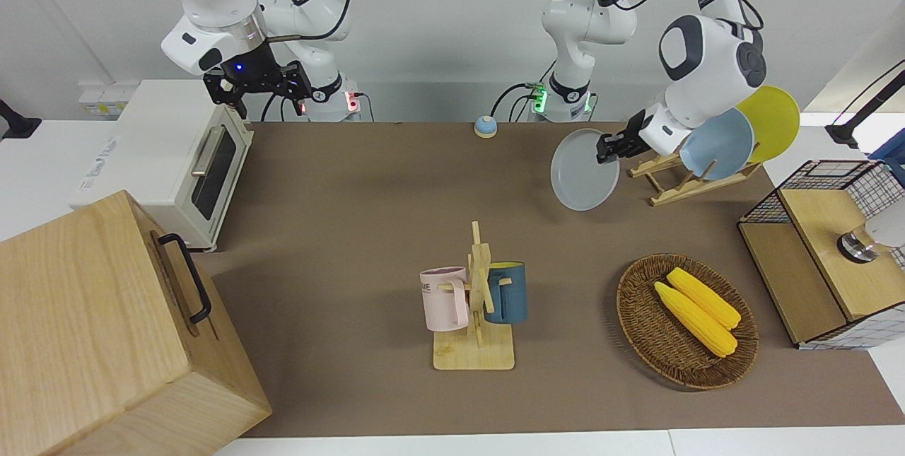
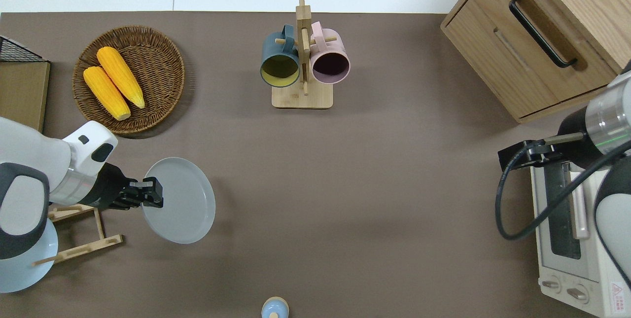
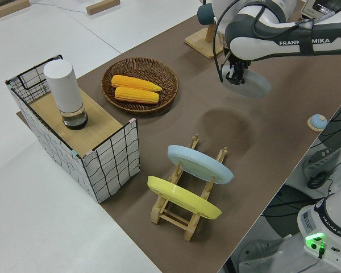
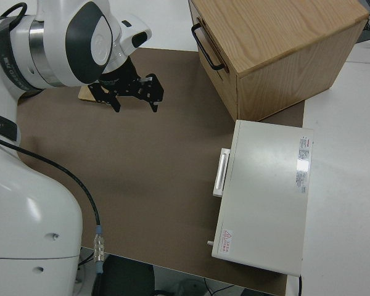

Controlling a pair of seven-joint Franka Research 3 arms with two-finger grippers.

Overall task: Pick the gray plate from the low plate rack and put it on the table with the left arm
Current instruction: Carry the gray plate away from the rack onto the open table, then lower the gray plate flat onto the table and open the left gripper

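The left hand [image 2: 154,193] is clamped on the rim of the gray plate [image 2: 183,200], holding it tilted in the air over bare surface [image 2: 374,185] just beside the low plate rack [image 2: 79,231]. The right arm is parked, its hand [image 4: 134,93] spread open.

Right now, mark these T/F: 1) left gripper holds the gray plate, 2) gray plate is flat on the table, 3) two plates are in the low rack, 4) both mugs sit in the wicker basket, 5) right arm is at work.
1) True: the left gripper is shut on the gray plate by its rim.
2) False: it is in the air over the table, tilted.
3) True: the light-blue plate and the yellow plate are in the low plate rack.
4) False: the wicker basket holds two corn cobs; the mugs hang on the mug tree.
5) False: it is parked.
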